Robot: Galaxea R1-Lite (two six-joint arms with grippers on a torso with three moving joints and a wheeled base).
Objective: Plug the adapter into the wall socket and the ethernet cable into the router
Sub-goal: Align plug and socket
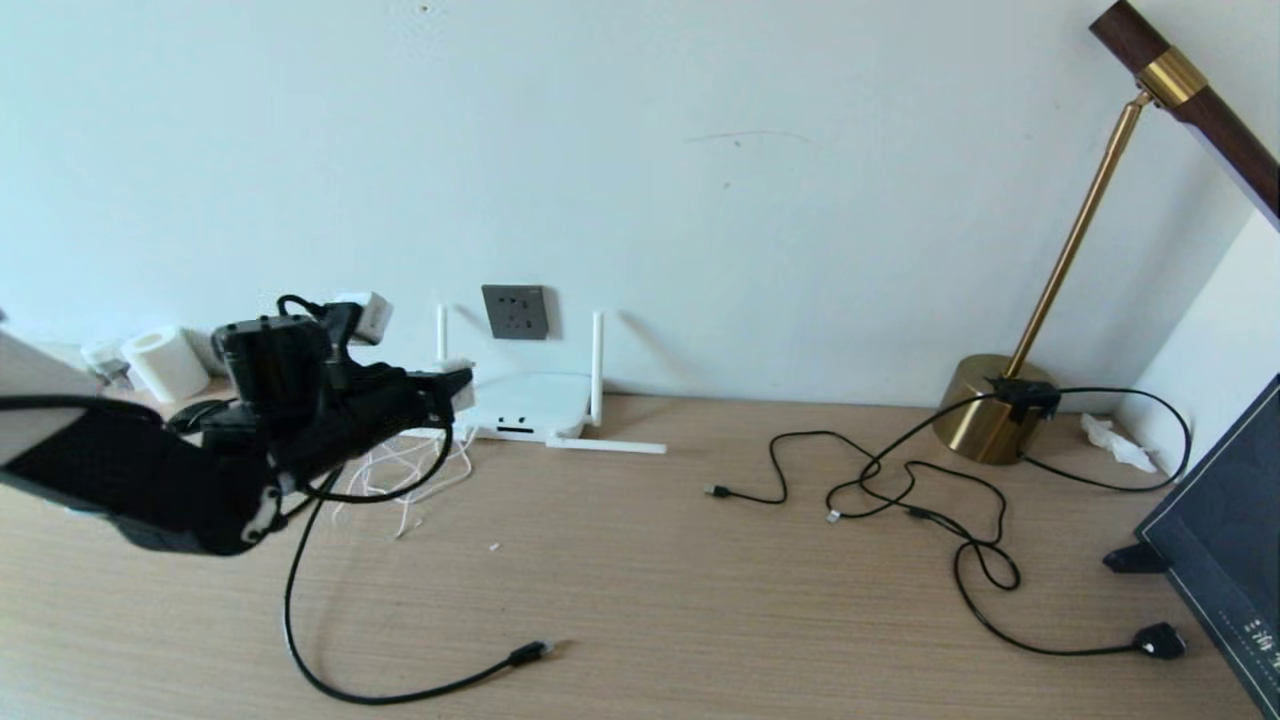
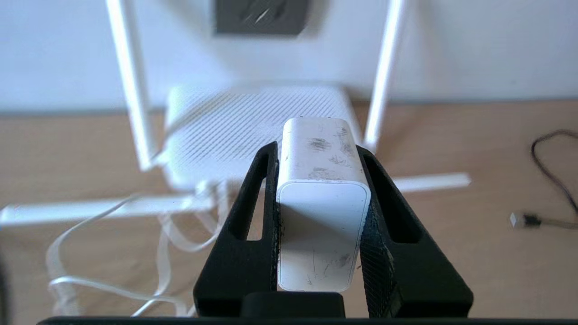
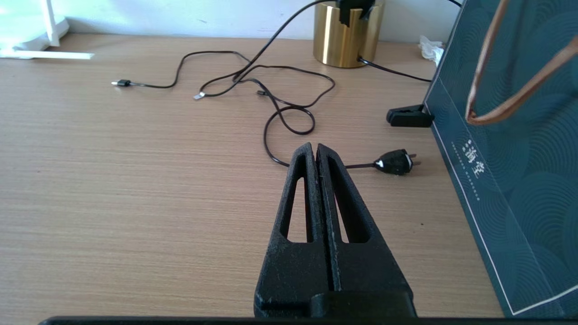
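My left gripper (image 1: 462, 385) (image 2: 316, 149) is shut on the adapter (image 2: 323, 216), a scuffed white cube clamped between both black fingers. It hangs just in front of the router (image 1: 530, 400) (image 2: 235, 126), a flat white box with stick antennas. The dark grey wall socket (image 1: 515, 311) (image 2: 262, 16) is on the wall above the router. The adapter's thin white cord (image 1: 400, 480) lies coiled on the table below the gripper. The ethernet cable (image 1: 528, 654) lies loose near the table's front, its plug pointing right. My right gripper (image 3: 314, 146) is shut and empty above the table at the right.
Thin black USB cables (image 1: 900, 480) sprawl right of centre, running to a brass lamp base (image 1: 985, 410). A black two-pin plug (image 3: 395, 161) lies just beyond my right gripper. A dark patterned bag (image 1: 1230, 550) stands at the right edge. A paper roll (image 1: 165, 362) sits at the far left.
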